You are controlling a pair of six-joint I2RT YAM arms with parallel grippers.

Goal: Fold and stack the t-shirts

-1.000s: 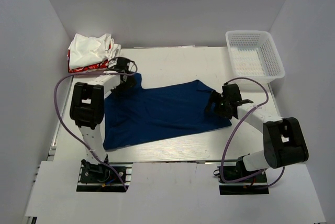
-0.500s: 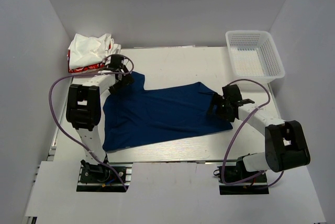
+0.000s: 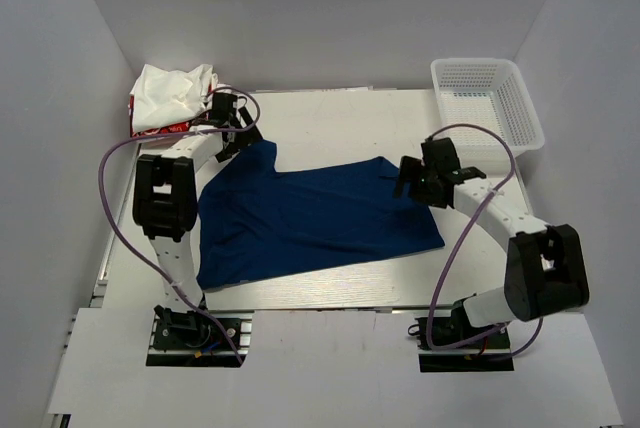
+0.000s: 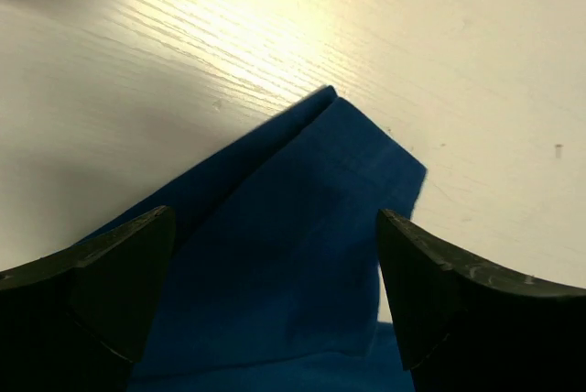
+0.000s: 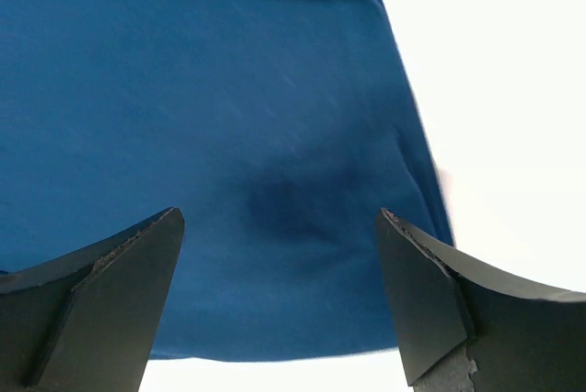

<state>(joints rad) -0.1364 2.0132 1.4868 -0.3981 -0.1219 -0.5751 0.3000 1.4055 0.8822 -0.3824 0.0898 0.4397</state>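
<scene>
A navy blue t-shirt (image 3: 310,218) lies spread flat across the middle of the table. A crumpled heap of white and red t-shirts (image 3: 172,98) sits at the back left corner. My left gripper (image 3: 232,140) hangs open over the navy shirt's back left corner (image 4: 302,227), nothing between its fingers (image 4: 110,291). My right gripper (image 3: 412,180) is open too, above the shirt's right edge (image 5: 275,163), holding nothing.
A white plastic mesh basket (image 3: 487,108) stands at the back right corner. White walls close in on both sides. Purple cables loop off both arms. Bare table (image 3: 340,123) lies behind the navy shirt.
Both grippers have drawn back toward the far side of the table, rising off the navy shirt. The shirt lies as before.
</scene>
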